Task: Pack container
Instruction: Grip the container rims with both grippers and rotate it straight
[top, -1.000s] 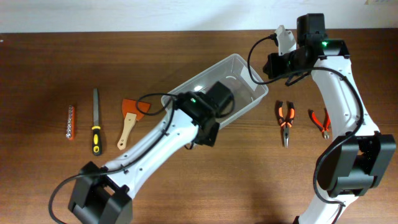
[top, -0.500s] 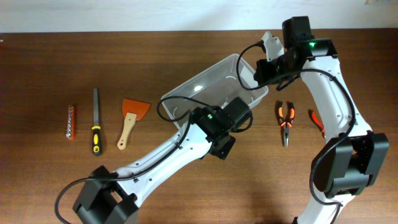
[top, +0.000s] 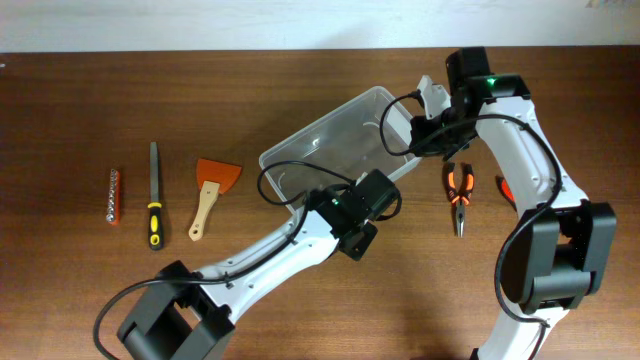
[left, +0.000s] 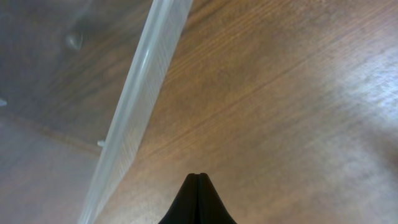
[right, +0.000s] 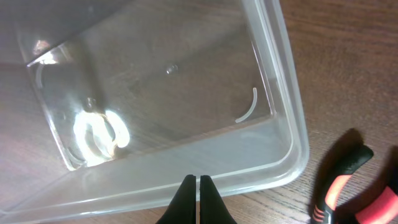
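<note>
The clear, rimmed rectangular plastic container (top: 325, 150) lies at a slant near the middle of the wooden counter (top: 80, 290), and nothing shows inside it beyond glare on its floor. So packing proper does not seem to have begun; this looks like the set-up step, with the right arm at the container's right end and the left at its near long side.

The left hand (left: 198, 180) hangs just outside the container's near long rim, over bare wood, its fingertips pressed together and gripping nothing. The right hand (right: 197, 183) hovers above the container's right end wall, its fingers drawn to a hairline gap with nothing between them.

Just beyond that right end lie the orange-and-black-handled pliers (top: 458, 193). A red-handled tool (top: 503, 187) sits farther out, partly hidden by the arm. Well to the container's left lie an orange scraper with a pale wooden handle (top: 212, 185), a file with a yellow-and-black handle (top: 154, 200) and a small red strip of bits (top: 114, 195).

The next move probably calls for both hands, still shut, to push the container round until it lies straight.
</note>
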